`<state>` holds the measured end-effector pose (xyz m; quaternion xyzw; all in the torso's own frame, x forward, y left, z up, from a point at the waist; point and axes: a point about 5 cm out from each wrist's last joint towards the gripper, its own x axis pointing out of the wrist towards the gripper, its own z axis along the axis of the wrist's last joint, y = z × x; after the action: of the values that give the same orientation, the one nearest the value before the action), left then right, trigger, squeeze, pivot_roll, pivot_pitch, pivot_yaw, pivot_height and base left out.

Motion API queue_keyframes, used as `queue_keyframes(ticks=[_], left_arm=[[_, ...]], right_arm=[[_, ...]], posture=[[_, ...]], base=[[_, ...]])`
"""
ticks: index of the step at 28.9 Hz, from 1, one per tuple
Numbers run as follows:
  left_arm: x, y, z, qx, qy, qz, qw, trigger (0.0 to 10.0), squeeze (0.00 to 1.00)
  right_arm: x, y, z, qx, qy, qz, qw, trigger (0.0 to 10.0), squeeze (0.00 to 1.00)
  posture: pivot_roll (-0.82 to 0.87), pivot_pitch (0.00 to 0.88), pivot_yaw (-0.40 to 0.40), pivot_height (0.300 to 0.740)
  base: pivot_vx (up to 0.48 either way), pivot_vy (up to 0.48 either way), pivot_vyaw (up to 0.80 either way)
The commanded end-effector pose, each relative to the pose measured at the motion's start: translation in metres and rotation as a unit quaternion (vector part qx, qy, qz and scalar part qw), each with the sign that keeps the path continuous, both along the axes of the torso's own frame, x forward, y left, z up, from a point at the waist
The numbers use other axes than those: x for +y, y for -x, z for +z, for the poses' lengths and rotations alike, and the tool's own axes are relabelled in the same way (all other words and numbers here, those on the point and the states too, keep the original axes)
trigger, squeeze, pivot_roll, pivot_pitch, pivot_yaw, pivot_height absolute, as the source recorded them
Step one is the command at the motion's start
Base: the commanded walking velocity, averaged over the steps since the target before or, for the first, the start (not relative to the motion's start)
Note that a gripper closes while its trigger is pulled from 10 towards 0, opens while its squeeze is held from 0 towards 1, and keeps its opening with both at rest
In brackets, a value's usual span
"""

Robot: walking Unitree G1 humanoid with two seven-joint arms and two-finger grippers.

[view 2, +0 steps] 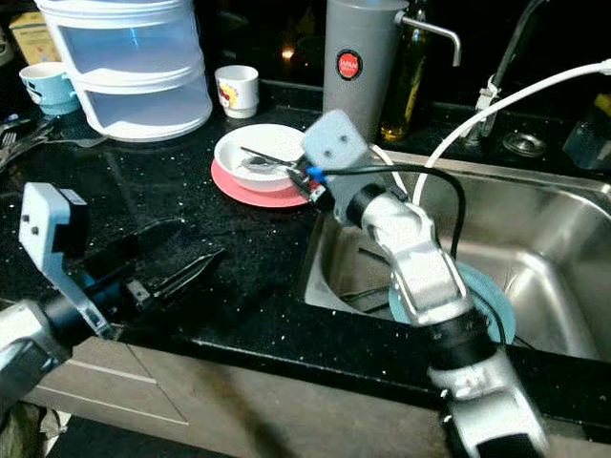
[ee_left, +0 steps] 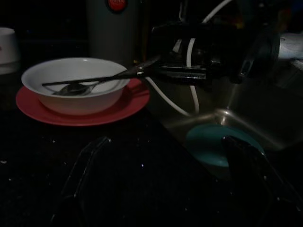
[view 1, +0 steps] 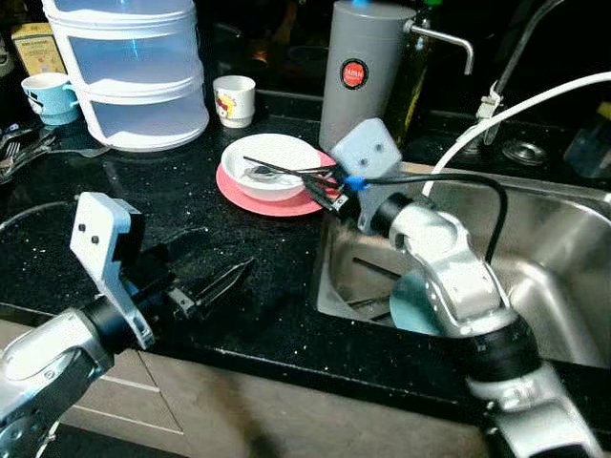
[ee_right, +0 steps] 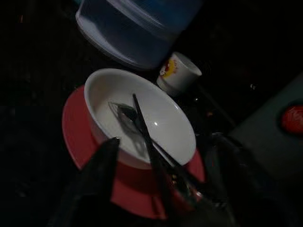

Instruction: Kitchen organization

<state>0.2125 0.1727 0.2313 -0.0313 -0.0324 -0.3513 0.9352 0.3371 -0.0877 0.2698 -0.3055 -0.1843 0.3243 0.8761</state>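
The white bowl (view 1: 270, 164) sits on a pink plate (view 1: 250, 194) on the black counter (view 1: 181, 219), just beside the sink's (view 1: 563, 239) far-left corner. A spoon (ee_right: 127, 115) lies inside it, bowl end down in the bottom. The right gripper (view 1: 320, 186) is at the bowl's sink-side rim, its fingers parted, with a long black chopstick (ee_right: 142, 125) reaching across over the bowl above the spoon and one finger (ee_right: 102, 163) low outside the rim, over the plate. It grips nothing that I can make out.

The right arm rises from the counter's front edge, crosses the sink corner and bends at the wrist toward the bowl. A teal plate (view 2: 482, 305) lies in the sink under that arm.

The left gripper (view 1: 205, 286) hovers low over bare counter well in front of the bowl, fingers spread and holding nothing.

Behind the bowl stand a small printed cup (view 1: 234, 100), a stacked clear container (view 1: 134, 72) and a grey canister (view 1: 363, 67); open counter lies in front of the bowl.
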Motion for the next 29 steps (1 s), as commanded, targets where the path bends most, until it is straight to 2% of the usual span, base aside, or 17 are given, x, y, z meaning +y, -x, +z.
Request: queue_keyframes(ticks=[1,2,3,4,5,6,7,8,10,16,18,19,20,21,22,29], left_arm=[[-0.002,0.001,0.000,-0.002,0.000,-0.002,1.000,10.0,0.00],[-0.002,0.001,0.000,-0.002,0.001,-0.002,1.000,10.0,0.00],[-0.002,0.001,0.000,-0.002,0.001,-0.002,1.000,10.0,0.00],[-0.003,0.001,0.000,-0.003,0.001,-0.002,1.000,10.0,0.00],[-0.003,0.001,0.000,-0.003,0.001,-0.001,1.000,10.0,0.00],[-0.003,0.001,0.000,-0.003,0.002,-0.001,1.000,10.0,0.00],[-0.004,0.002,0.000,-0.003,0.002,-0.001,1.000,10.0,0.00],[-0.004,0.002,0.000,-0.003,0.002,-0.001,1.000,10.0,0.00],[-0.004,0.002,0.000,-0.003,0.002,-0.001,1.000,10.0,0.00],[-0.004,0.003,0.000,-0.003,0.003,-0.001,1.000,10.0,0.00],[-0.004,0.002,0.000,-0.003,0.002,-0.002,1.000,10.0,0.00],[-0.004,0.002,0.000,-0.003,0.002,-0.002,1.000,10.0,0.00],[-0.004,0.002,0.000,-0.003,0.002,-0.002,1.000,10.0,0.00],[-0.004,0.002,0.000,-0.003,0.001,-0.003,1.000,10.0,0.00],[-0.004,0.002,0.000,-0.003,0.001,-0.003,1.000,10.0,0.00],[-0.005,0.001,0.002,-0.006,0.000,-0.004,1.000,10.0,0.00]], right_arm=[[0.002,-0.004,0.000,-0.017,0.049,0.000,0.999,10.0,1.00],[0.002,-0.005,0.000,-0.023,0.083,0.001,0.996,10.0,1.00],[0.002,-0.005,0.000,-0.023,0.083,0.001,0.996,10.0,1.00],[0.002,-0.007,-0.002,-0.026,0.115,0.003,0.993,10.0,1.00],[0.003,-0.008,-0.003,-0.023,0.139,0.005,0.990,10.0,0.35],[0.003,-0.008,-0.004,-0.020,0.151,0.007,0.988,10.0,0.35],[0.002,-0.009,-0.006,-0.022,0.179,0.006,0.984,10.0,0.00],[0.002,-0.009,-0.006,-0.022,0.179,0.006,0.984,10.0,0.00],[-0.001,-0.011,-0.012,-0.013,0.230,0.005,0.973,10.0,0.00],[-0.007,-0.014,-0.017,-0.004,0.277,0.001,0.961,10.0,0.00],[-0.013,-0.017,-0.017,-0.010,0.306,-0.019,0.952,10.0,0.00],[-0.013,-0.017,-0.017,-0.010,0.306,-0.019,0.952,10.0,0.00],[-0.016,-0.019,-0.016,-0.016,0.315,-0.032,0.948,4.2,0.00],[-0.018,-0.021,-0.014,-0.020,0.319,-0.045,0.947,3.3,0.00],[-0.020,-0.023,-0.013,-0.021,0.321,-0.053,0.945,0.0,0.00],[-0.023,-0.025,-0.011,-0.023,0.325,-0.073,0.943,0.0,0.00]], posture=[[0.08,0.000,-0.053,0.740],[0.08,0.000,-0.055,0.740],[0.08,0.000,-0.055,0.740],[0.08,0.000,-0.057,0.740],[0.08,0.000,-0.059,0.740],[0.08,0.000,-0.059,0.740],[0.08,0.000,-0.061,0.740],[0.08,0.000,-0.061,0.740],[0.08,0.000,-0.063,0.740],[0.08,0.000,-0.062,0.740],[0.08,0.000,-0.060,0.740],[0.08,0.000,-0.060,0.740],[0.08,0.000,-0.060,0.740],[0.08,0.000,-0.060,0.740],[0.08,0.000,-0.062,0.740],[0.08,0.000,-0.060,0.740]], base=[[0.000,0.000,0.00],[0.000,0.000,0.00],[0.000,0.000,0.00],[0.000,0.000,0.00],[0.000,0.000,0.00],[0.000,0.000,0.00],[0.000,0.000,0.00],[0.000,0.000,0.00],[0.000,0.000,0.00],[0.000,0.000,0.00],[0.000,0.000,0.00],[0.000,0.000,0.00],[0.000,0.000,0.00],[0.000,0.000,0.00],[0.000,0.000,0.00],[0.000,0.000,0.00]])
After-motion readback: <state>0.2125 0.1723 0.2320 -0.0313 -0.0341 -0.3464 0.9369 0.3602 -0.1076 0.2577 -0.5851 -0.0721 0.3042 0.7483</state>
